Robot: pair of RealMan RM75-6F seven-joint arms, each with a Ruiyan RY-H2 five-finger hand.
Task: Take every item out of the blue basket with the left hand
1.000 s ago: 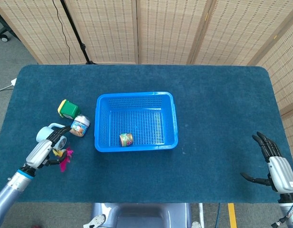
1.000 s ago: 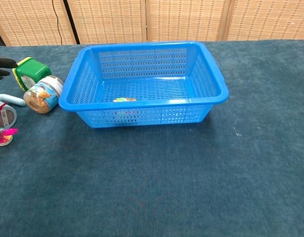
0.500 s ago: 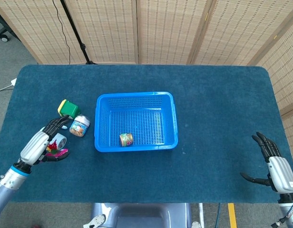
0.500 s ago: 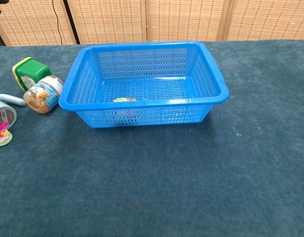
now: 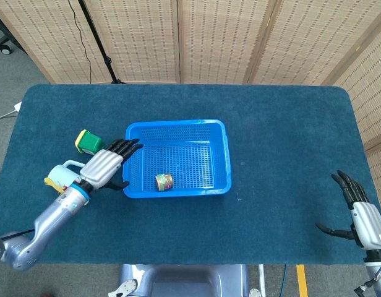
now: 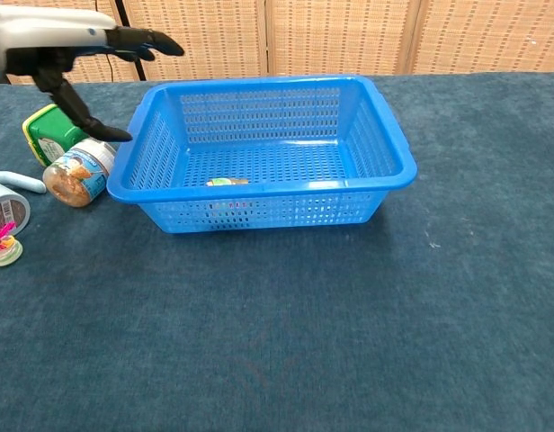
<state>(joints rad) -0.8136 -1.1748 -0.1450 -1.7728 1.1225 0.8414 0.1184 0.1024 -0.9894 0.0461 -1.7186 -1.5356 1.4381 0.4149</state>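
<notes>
The blue basket (image 5: 220, 156) (image 6: 385, 135) stands mid-table with one small can (image 5: 164, 181) (image 6: 227, 182) lying near its front wall. My left hand (image 5: 106, 166) (image 6: 66, 45) hovers open at the basket's left rim, fingers spread and pointing toward the inside, holding nothing. A green and yellow container (image 5: 87, 142) (image 6: 52, 131), a small jar (image 6: 76, 173), a light blue mug and a pink-feathered item (image 6: 0, 243) lie on the cloth left of the basket. My right hand (image 5: 362, 218) hovers open over the table's front right corner.
Blue cloth covers the table (image 5: 283, 136). Woven folding screens (image 5: 227, 37) stand behind it, with a black stand (image 5: 98, 37) at the back left. The right half of the table has only my right hand above it.
My left hand has lifted from the items on the left and swung right, up to the basket's left rim. The pink-feathered item stays on the cloth. The right hand is still.
</notes>
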